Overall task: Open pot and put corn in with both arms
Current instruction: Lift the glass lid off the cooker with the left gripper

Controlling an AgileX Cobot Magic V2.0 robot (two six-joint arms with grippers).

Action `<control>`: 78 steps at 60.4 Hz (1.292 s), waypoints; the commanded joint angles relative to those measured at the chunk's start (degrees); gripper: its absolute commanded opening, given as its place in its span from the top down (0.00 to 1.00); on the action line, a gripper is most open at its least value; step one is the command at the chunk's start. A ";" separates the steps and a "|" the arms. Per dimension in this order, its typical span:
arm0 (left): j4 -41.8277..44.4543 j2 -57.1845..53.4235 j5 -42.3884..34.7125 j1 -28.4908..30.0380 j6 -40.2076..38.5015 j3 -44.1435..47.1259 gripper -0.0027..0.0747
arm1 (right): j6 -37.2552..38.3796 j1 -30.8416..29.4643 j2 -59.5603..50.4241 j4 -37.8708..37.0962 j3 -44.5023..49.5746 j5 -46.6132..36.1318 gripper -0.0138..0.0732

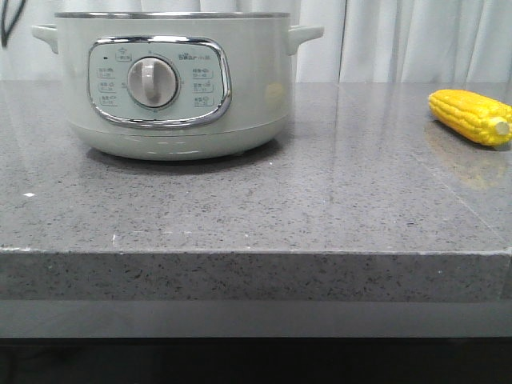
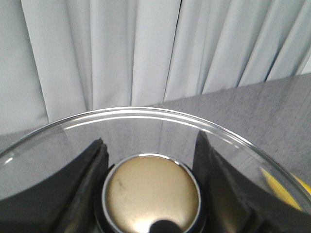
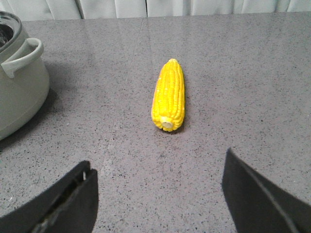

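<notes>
Front view: the pot [image 1: 176, 84] stands on the grey speckled table [image 1: 256, 216] toward its rear left, control panel [image 1: 160, 82] and central white dial [image 1: 152, 82] facing the camera, one side handle at each end of its metal rim. The corn [image 1: 470, 117] lies on its side near the right edge of the table, well apart from the pot, pale stub end turned toward the front right. White curtains [image 1: 416, 40] hang behind the table. Of the arms, only a dark gripper fingertip appears here, at the top left edge.

Left wrist view: the left gripper [image 2: 151, 194] points nearly sideways and holds up a glass lid [image 2: 146, 116], its two dark fingers [image 2: 85, 187] set narrowly on either side of the round gold-coloured knob [image 2: 151, 196] and touching its chrome ring, so the knob is clasped between them. The curved lid edge arcs across the frame; curtain folds and a strip of grey table show beyond it, and a sliver of yellow shows through the glass at one side.

Right wrist view: the right gripper [image 3: 158, 194] hovers above the table with fingers [image 3: 68, 204] spread wide and nothing between them. The corn [image 3: 169, 94] lies flat ahead of the fingertips, apart from them, stub end toward the camera. One pot handle [image 3: 22, 56] and part of the pale wall show at the side
</notes>
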 commanded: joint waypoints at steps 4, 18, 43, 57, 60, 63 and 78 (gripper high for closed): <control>2.78 -8.52 -4.12 -0.05 -0.48 -3.52 0.67 | -0.64 -0.30 0.57 -0.04 -2.13 -4.08 0.21; 3.93 -16.19 1.89 4.23 -0.48 -1.00 0.67 | -0.64 -0.30 0.57 -0.04 -2.13 -3.66 0.21; 3.93 -38.00 -2.32 14.11 -0.48 27.19 0.67 | -0.64 -0.30 0.57 -0.04 -2.13 -3.21 0.21; 3.83 -50.65 -0.83 16.46 -0.48 39.00 0.67 | -0.64 -0.30 0.57 -0.04 -2.13 -1.04 0.21; 3.71 -53.58 -0.58 16.46 -0.48 41.19 0.67 | -0.64 -0.30 0.57 -0.04 -2.13 -1.15 0.21; 3.71 -55.63 -0.58 16.46 -0.48 42.49 0.67 | -0.64 -0.30 0.62 -0.04 -2.13 -1.39 0.21; 3.71 -60.59 -1.46 16.46 -0.48 43.61 0.67 | -0.59 -0.30 9.24 -0.04 -7.86 2.82 0.21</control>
